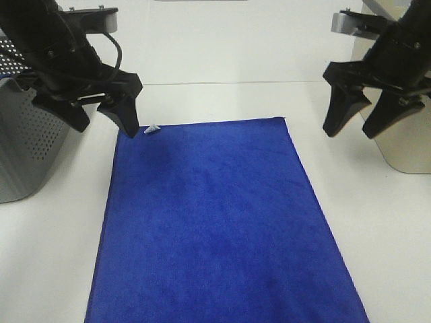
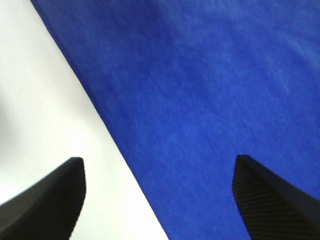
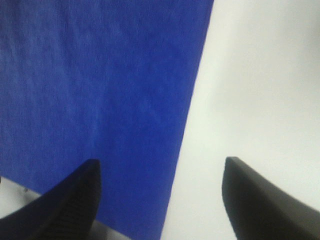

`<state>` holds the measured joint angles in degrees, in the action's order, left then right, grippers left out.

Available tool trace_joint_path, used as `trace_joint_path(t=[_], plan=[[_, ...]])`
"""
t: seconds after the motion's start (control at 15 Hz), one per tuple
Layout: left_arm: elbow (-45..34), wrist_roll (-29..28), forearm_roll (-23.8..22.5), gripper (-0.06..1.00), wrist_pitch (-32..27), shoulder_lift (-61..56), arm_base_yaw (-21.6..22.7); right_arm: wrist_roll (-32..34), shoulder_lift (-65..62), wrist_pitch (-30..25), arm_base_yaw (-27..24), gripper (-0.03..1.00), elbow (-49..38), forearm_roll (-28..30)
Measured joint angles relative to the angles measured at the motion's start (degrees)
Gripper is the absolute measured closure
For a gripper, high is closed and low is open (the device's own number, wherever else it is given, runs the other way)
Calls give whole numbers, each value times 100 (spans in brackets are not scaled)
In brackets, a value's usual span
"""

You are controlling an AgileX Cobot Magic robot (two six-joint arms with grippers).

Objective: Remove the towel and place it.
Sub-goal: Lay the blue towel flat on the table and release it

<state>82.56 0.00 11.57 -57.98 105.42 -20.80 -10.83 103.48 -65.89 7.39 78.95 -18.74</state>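
Note:
The deep royal-blue towel [image 1: 215, 222] lies flat on the white table, running from the middle to the near edge. Its small white tag [image 1: 152, 128] sticks out at the far left corner. My left gripper [image 1: 104, 121] is open and empty, raised above the towel's left edge. My right gripper [image 1: 353, 128] is open and empty, raised to the right of the far right corner. The towel's edge shows in the left wrist view [image 2: 200, 100] between the open fingers, and in the right wrist view [image 3: 100, 90].
A grey perforated basket [image 1: 23, 145] stands at the left edge. A beige container [image 1: 404, 148] stands at the right edge, behind my right gripper. White table [image 1: 363, 222] surrounds the towel.

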Motion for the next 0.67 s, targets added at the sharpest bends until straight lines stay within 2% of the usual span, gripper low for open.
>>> trace_joint_path(t=[0.27,0.53,0.67], plan=[[1576,-470,-527,19,-115,1283,252,327,1129,-63,0,20,1788,46],[3570,-607,-877,19,-985,2836,338,338,2349,-103,0,19,3146,246],[4257,-630,-1014,19,-1112,3380,378,338,2739,-103,0,19,3558,441]])
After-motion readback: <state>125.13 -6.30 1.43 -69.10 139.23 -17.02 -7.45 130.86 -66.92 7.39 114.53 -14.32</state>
